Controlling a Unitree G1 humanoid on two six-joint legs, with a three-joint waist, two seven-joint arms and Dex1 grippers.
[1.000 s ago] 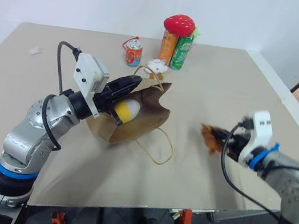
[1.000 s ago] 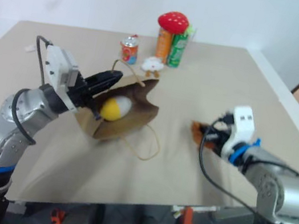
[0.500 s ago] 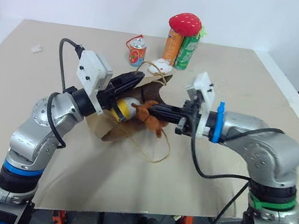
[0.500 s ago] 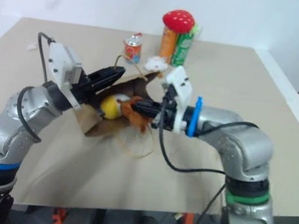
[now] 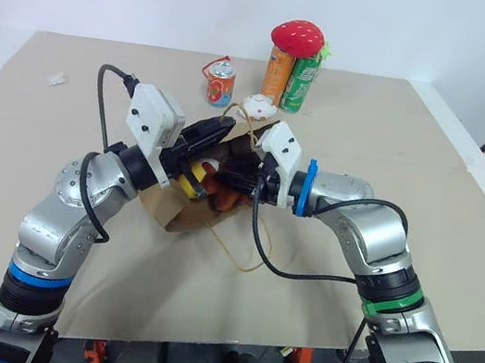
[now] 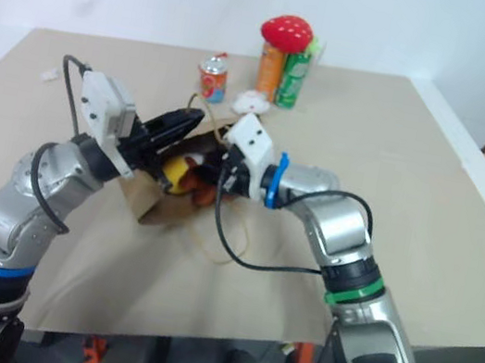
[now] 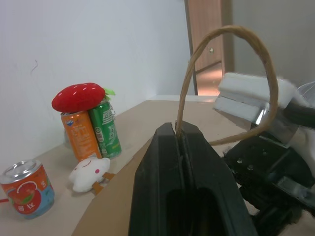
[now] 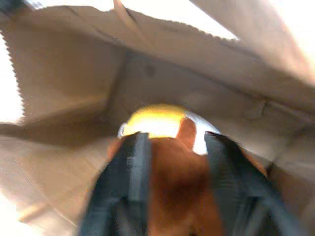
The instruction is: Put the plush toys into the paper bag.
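The paper bag (image 5: 182, 213) lies on its side on the surface (image 5: 355, 126), mouth held up by the left gripper (image 7: 178, 135), whose fingers are closed on a cord handle (image 7: 224, 59). Inside the bag lie the egg toy (image 8: 155, 120) and, just in front of it, the brown toy (image 8: 174, 189), which sits between the right gripper's (image 8: 173, 169) parted fingers.

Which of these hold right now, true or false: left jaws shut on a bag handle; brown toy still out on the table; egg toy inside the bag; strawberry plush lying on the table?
1. The left gripper is shut on the paper bag's cord handle. True.
2. The brown plush toy lies on the open table. False: it is at the paper bag mouth, between the right gripper jaws.
3. The egg-shaped toy is inside the bag. True.
4. The strawberry plush lies on the table. False: it tops the cans.
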